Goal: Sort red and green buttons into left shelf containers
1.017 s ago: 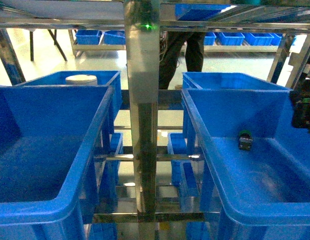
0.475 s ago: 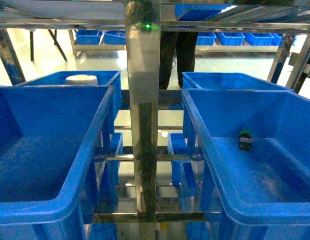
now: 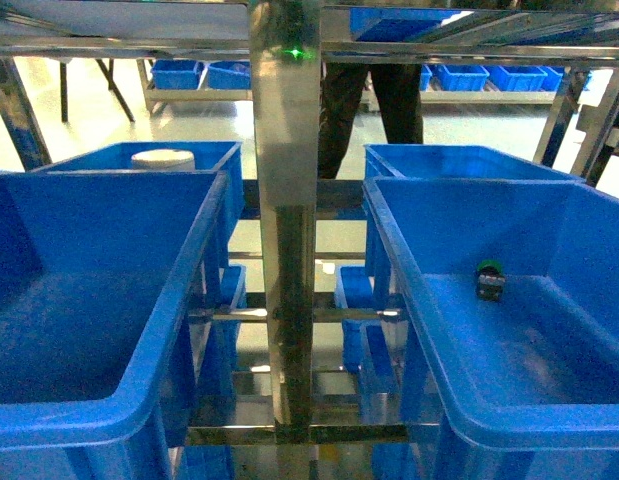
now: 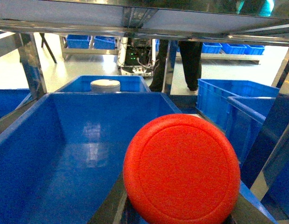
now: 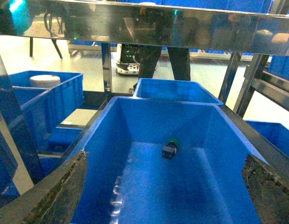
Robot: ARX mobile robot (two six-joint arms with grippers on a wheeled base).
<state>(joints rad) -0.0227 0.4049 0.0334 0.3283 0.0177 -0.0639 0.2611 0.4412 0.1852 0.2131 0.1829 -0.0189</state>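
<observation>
the left gripper pinches a red button, whose round cap fills the lower right of the left wrist view and faces the camera, so the button's long axis runs roughly along the line of sight. only dark slivers of the fingers show under the cap, pressed against the hidden body. the left bin opens from about 9 to 12 o'clock of the cap, its floor bare as far as can be seen, and the button sits over or just inside the bin's near right corner; which of the two i cannot tell. a second blue bin with a white lid stands behind at 12 o'clock.

the right gripper is spread wide, its two finger pads at the lower corners of the right wrist view, holding nothing. straight ahead at 12 o'clock, a green button lies on its side on the floor of the right bin, cap pointing away toward 1 o'clock, near the far wall.

in the head view neither gripper shows; the green button rests toward the back of the right bin, the left bin looks empty, and a steel post stands between them.

the left arm is the one placed to drop its button; i judge it wants a slight shift toward 10 o'clock first.
</observation>
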